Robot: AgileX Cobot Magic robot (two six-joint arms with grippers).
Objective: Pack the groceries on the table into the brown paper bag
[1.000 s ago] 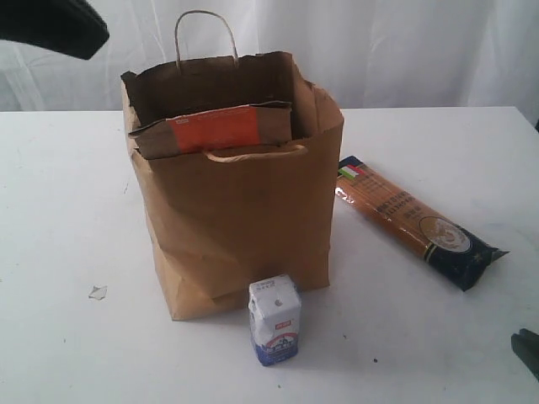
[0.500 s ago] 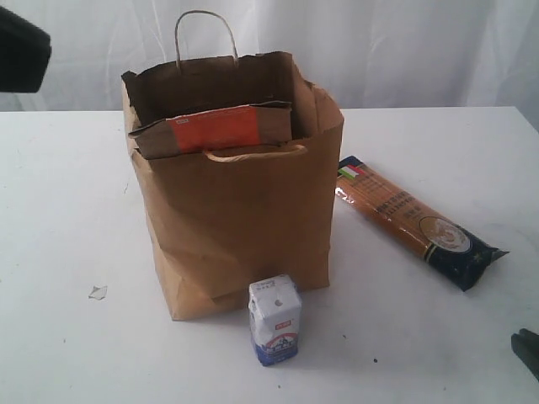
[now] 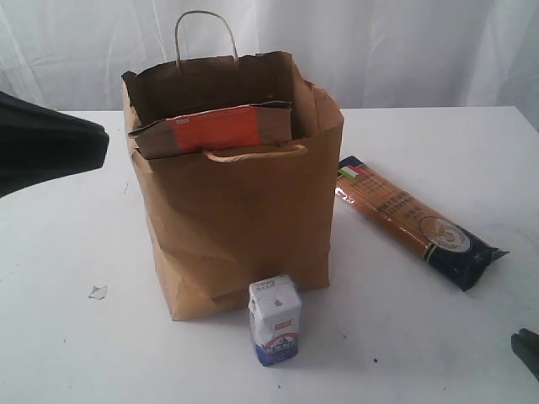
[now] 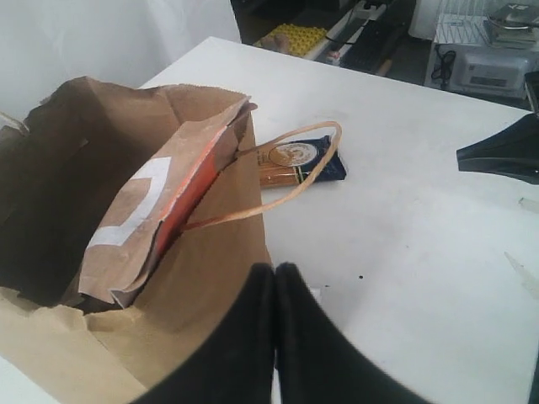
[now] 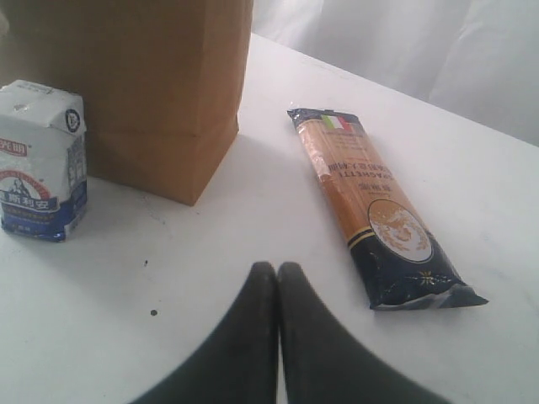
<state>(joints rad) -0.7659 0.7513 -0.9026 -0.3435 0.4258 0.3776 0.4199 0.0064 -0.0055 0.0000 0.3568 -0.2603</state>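
Observation:
The brown paper bag point(image 3: 240, 202) stands open on the white table point(image 3: 67, 227). A kraft pouch with an orange label point(image 3: 215, 128) leans inside its front wall. In front of the bag stands the small white-blue carton point(image 3: 274, 320). The long spaghetti packet point(image 3: 413, 220) lies flat to its right. My left gripper point(image 3: 103, 145) hangs shut and empty left of the bag, near its rim point(image 4: 275, 269). Low at the front right, my right gripper point(image 5: 277, 269) is shut and empty.
A small paper scrap point(image 3: 98, 292) lies on the table left of the bag. A white curtain point(image 3: 379, 50) hangs behind the table. One of the bag's twisted handles point(image 3: 205, 34) sticks up above its rim. Equipment point(image 4: 488, 50) stands beyond the table's edge.
The left arm has dropped from the upper left corner to about the height of the bag's rim. The bag, carton, spaghetti and right gripper have not moved.

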